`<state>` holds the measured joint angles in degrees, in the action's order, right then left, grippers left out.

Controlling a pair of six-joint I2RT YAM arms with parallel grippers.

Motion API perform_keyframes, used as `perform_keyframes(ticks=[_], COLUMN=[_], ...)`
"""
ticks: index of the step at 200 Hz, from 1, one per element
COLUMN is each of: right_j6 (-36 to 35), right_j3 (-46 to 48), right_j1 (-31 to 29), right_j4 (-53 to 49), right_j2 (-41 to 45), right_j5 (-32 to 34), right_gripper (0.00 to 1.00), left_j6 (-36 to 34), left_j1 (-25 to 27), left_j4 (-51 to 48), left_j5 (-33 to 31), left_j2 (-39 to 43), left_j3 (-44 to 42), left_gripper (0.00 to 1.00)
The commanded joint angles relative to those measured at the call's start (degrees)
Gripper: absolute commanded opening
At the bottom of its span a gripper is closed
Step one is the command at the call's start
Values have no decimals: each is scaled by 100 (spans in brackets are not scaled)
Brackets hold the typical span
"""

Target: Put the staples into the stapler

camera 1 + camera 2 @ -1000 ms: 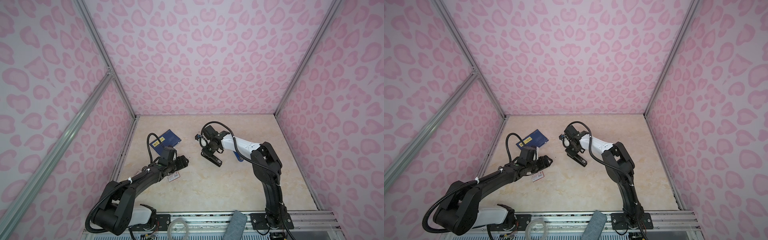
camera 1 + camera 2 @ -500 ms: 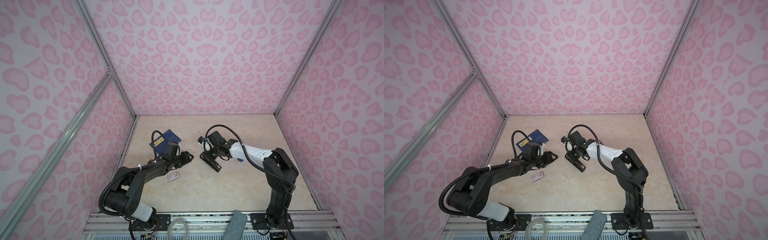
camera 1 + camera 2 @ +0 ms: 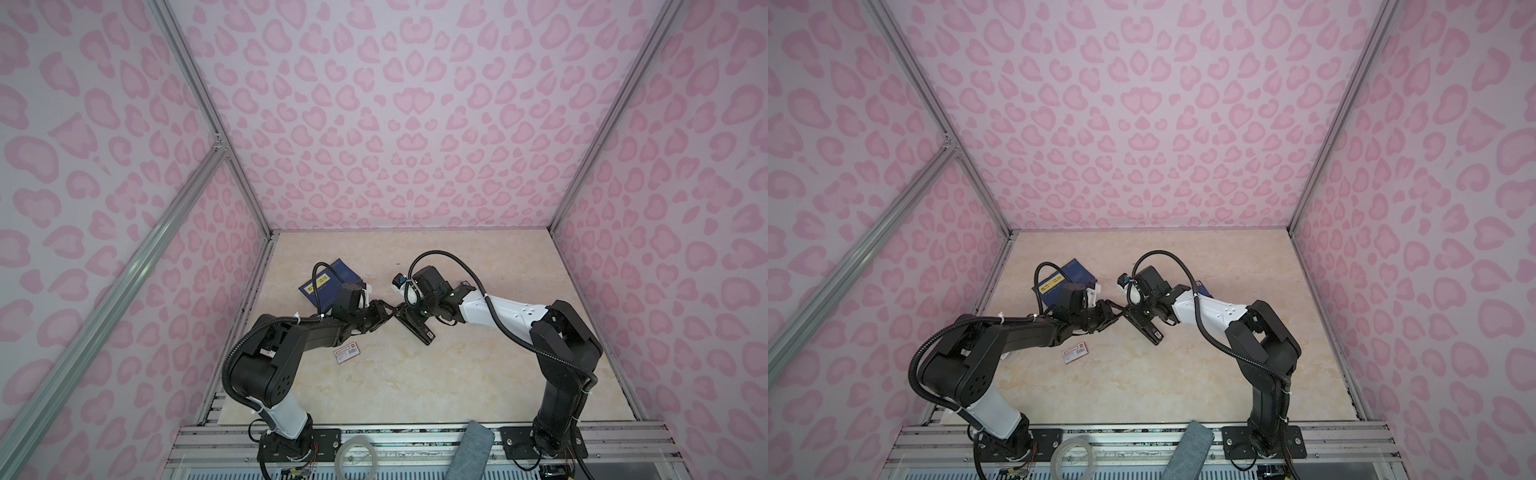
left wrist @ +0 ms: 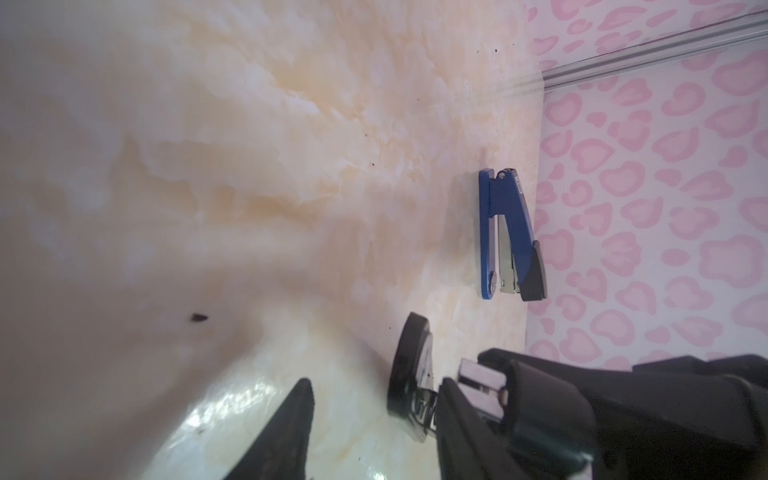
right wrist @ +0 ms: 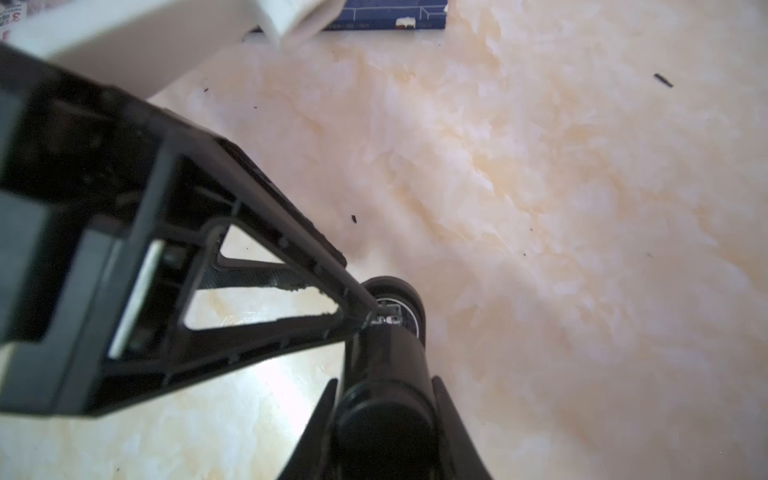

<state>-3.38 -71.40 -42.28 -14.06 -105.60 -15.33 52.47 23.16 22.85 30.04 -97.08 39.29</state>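
Note:
A black stapler lies slantwise mid-table. My right gripper is shut on its upper body near the front end. My left gripper reaches in from the left. Its fingers stand apart, with bare table between them. In the left wrist view the stapler's front end sits just inside one fingertip. The right wrist view shows the left gripper's tips at that front end. The staples show in no view.
A dark blue booklet lies behind the left arm. Beside that arm, nearer the front, is a small white red-labelled box. A blue stapler rests behind the right arm. A tape roll and a grey cloth are on the front rail.
My left gripper has travelled right from beside the white box to the black stapler's front end, its fingers narrowing. The right arm has swung its elbow outward, still holding the stapler.

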Motion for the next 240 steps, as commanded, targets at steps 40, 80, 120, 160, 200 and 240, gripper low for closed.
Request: perform_keyframes(ticks=[40, 80, 120, 160, 200, 240], right_j6=[92, 76, 136, 188, 239, 302], right_j3=[80, 188, 463, 780, 1072, 1395], right_j1=[-20, -18, 60, 131, 179, 203], right_j4=[376, 387, 526, 597, 636, 710], right_j2=[116, 270, 644, 1063, 1383, 1746], right_j5=[-5, 54, 195, 263, 347, 405], right_gripper=[0, 0, 0, 0, 0, 0], left_j6=[181, 183, 229, 276, 256, 232], left_j1=[98, 98, 76, -17, -139, -217], left_j4=[626, 675, 656, 591, 579, 607], left_j5=[265, 284, 239, 64, 19, 38], left_j2=[-258, -372, -615, -731, -863, -962], left_j3=[149, 200, 328, 395, 457, 562], left_gripper=[23, 4, 4, 4, 4, 4])
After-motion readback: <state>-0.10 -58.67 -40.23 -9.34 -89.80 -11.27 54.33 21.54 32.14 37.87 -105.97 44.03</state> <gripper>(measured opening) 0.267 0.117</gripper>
